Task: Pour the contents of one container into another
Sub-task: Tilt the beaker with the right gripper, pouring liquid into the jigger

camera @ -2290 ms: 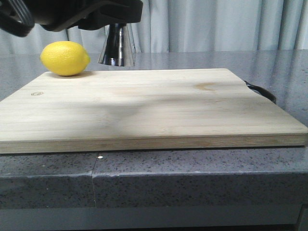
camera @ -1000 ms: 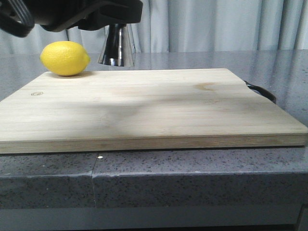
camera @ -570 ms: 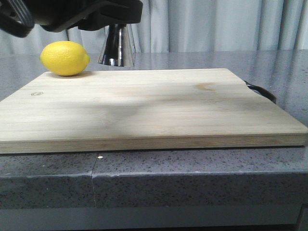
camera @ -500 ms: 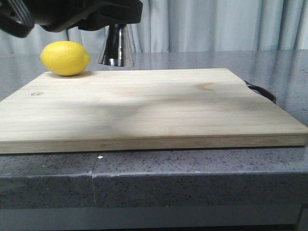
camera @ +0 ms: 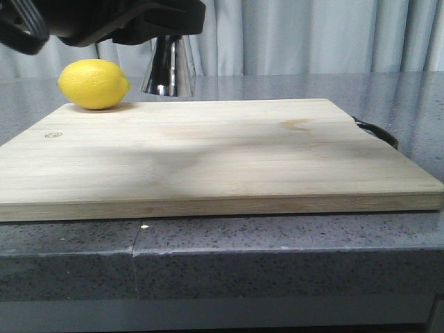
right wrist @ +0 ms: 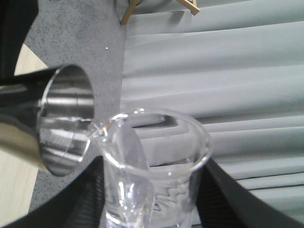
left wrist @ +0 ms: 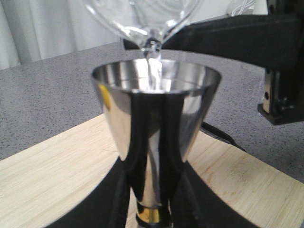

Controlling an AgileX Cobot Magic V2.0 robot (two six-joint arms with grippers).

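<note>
The steel jigger (left wrist: 156,114) stands upright above the board, with my left gripper (left wrist: 153,211) shut on its waist by the gold band. In the front view only its lower cone (camera: 168,66) shows under black arm parts. The clear glass beaker (right wrist: 156,161) is tilted, and my right gripper (right wrist: 152,194) is shut on its sides. Its pouring lip hangs over the jigger's mouth (right wrist: 66,118). From the beaker (left wrist: 142,16) a thin clear stream (left wrist: 153,59) falls into the upper cone.
A yellow lemon (camera: 94,84) lies on the far left corner of the wooden cutting board (camera: 208,152), just left of the jigger. A black handle (camera: 378,132) sticks out at the board's right edge. Grey curtains hang behind the stone counter (camera: 277,257).
</note>
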